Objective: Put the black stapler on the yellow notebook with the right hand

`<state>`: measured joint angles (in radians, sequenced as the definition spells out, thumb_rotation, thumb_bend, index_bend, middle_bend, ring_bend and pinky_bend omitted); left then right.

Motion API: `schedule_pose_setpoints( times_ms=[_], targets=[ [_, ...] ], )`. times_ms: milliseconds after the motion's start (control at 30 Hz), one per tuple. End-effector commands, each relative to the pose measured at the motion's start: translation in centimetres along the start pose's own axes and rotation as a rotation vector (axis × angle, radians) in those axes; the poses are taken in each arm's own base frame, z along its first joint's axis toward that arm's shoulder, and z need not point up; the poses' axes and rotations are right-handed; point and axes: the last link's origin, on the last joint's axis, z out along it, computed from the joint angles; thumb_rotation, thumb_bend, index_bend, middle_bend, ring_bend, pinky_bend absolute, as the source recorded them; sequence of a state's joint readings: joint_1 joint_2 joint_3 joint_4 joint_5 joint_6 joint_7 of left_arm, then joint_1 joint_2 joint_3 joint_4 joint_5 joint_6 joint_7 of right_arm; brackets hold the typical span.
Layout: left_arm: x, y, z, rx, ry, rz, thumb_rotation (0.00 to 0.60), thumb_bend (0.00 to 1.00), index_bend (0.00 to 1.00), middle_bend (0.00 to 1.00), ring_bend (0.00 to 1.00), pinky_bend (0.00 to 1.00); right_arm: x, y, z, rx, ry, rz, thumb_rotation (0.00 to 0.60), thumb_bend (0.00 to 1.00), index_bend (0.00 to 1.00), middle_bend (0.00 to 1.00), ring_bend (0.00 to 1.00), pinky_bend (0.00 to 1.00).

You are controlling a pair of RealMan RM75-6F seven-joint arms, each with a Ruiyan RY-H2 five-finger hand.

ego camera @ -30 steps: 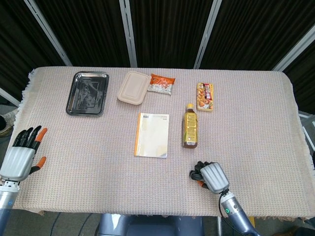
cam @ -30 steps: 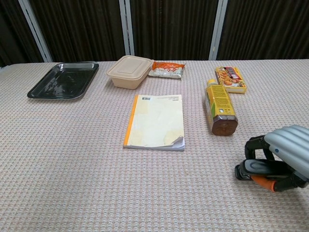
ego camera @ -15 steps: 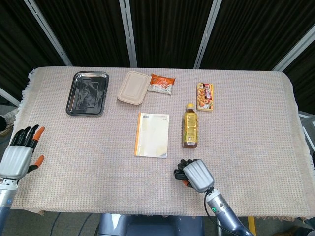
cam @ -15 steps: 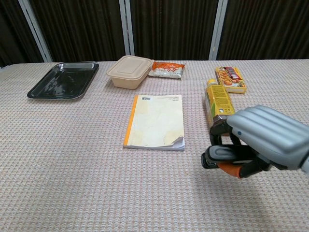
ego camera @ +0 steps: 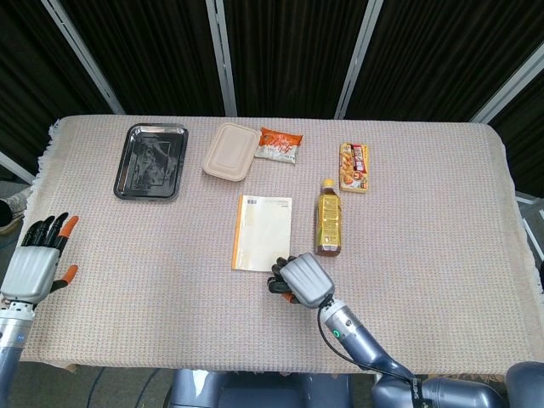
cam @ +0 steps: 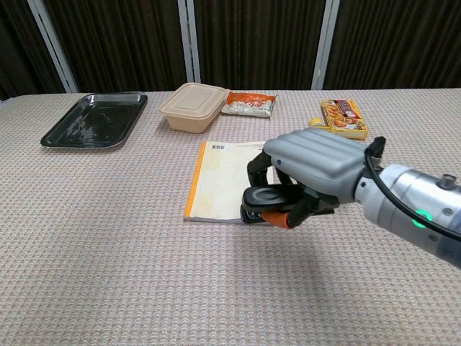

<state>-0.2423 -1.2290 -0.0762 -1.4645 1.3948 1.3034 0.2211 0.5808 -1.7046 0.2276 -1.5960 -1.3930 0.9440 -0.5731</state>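
Note:
The yellow notebook (ego camera: 263, 232) (cam: 220, 179) lies flat in the middle of the table. My right hand (ego camera: 303, 281) (cam: 310, 171) grips the black stapler (ego camera: 279, 286) (cam: 263, 197), held off the cloth just at the notebook's near right corner. The hand's grey back covers most of the stapler; only its dark front end shows under the fingers. My left hand (ego camera: 37, 262) hovers at the table's left edge, fingers spread and holding nothing; the chest view does not show it.
A tea bottle (ego camera: 329, 218) lies right of the notebook, close to my right hand. At the back stand a black tray (ego camera: 153, 161) (cam: 96, 119), a beige lidded container (ego camera: 231, 150) (cam: 191, 106), an orange snack packet (ego camera: 280, 145) (cam: 249, 104) and a yellow snack box (ego camera: 354, 167) (cam: 344, 117).
My right hand has carried the stapler left and away from the table's near edge, from near the front right to the notebook's near corner. The left hand has barely shifted.

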Motion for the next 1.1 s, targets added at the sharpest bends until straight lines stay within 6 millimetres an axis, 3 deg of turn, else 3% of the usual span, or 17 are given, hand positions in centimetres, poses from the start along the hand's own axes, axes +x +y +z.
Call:
schedule_pose_setpoints(
  times_ms=[33, 500, 1100],
  targets=[
    [-0.2, -0.1, 0.3, 0.008, -0.008, 0.004, 0.600, 0.33, 0.00, 0.00, 0.00, 0.09, 0.2, -0.2, 1.8, 0.004, -0.009, 0.007, 0.600, 0.39, 0.64, 0.47, 0.59, 0.73],
    [-1.0, -0.8, 1.9, 0.058, -0.057, 0.006, 0.600, 0.33, 0.00, 0.00, 0.00, 0.09, 0.1, -0.3, 8.1, 0.010, -0.063, 0.028, 0.600, 0.39, 0.64, 0.47, 0.59, 0.73],
    [-1.2, -1.7, 2.8, 0.103, -0.081, -0.005, 0.600, 0.33, 0.00, 0.00, 0.00, 0.09, -1.1, -0.4, 13.0, -0.003, -0.116, 0.044, 0.600, 0.39, 0.64, 0.47, 0.58, 0.73]
  ],
)
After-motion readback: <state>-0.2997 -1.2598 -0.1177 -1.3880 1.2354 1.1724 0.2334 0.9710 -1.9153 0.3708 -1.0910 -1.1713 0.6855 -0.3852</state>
